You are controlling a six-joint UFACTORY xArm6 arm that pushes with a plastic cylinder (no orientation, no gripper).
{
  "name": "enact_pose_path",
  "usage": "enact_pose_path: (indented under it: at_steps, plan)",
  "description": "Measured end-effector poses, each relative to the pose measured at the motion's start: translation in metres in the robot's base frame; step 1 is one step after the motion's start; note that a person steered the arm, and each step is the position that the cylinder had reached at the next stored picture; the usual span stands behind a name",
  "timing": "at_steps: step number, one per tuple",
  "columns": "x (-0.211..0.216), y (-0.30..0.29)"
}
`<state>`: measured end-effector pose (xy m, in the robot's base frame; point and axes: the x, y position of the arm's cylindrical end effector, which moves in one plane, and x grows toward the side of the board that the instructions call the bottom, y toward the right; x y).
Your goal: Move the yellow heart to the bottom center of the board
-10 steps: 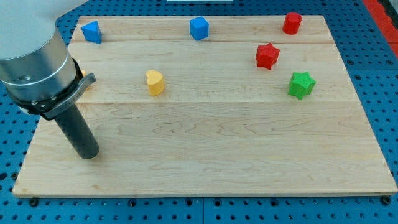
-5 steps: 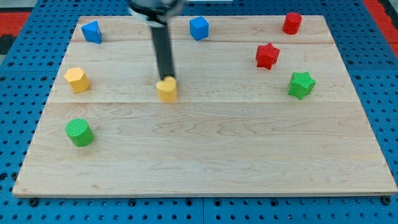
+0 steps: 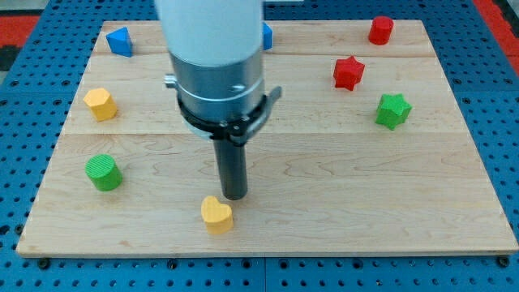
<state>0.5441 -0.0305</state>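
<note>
The yellow heart (image 3: 216, 215) lies near the bottom edge of the wooden board (image 3: 365, 195), a little left of centre. My tip (image 3: 233, 195) rests on the board just above and to the right of the heart, very close to it or touching. The arm's grey and white body rises above the tip and covers the board's upper middle.
A yellow hexagon block (image 3: 100, 104) and a green cylinder (image 3: 103, 173) sit at the left. A blue block (image 3: 119, 40) is at top left; another blue block (image 3: 266, 36) is mostly hidden behind the arm. A red cylinder (image 3: 380, 30), red star (image 3: 349, 72) and green star (image 3: 392, 110) sit at the right.
The yellow heart has slid from the board's middle down to near the bottom edge. My tip followed it down and the arm now looms larger over the board's centre.
</note>
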Motion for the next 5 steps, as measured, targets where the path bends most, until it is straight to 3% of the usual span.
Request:
enact_pose_path:
  at_steps: [1, 2, 3, 4, 5]
  plan:
    - [0.000, -0.084]
    - [0.057, -0.082]
    - [0.040, -0.027]
    - [0.012, -0.022]
    - [0.030, -0.022]
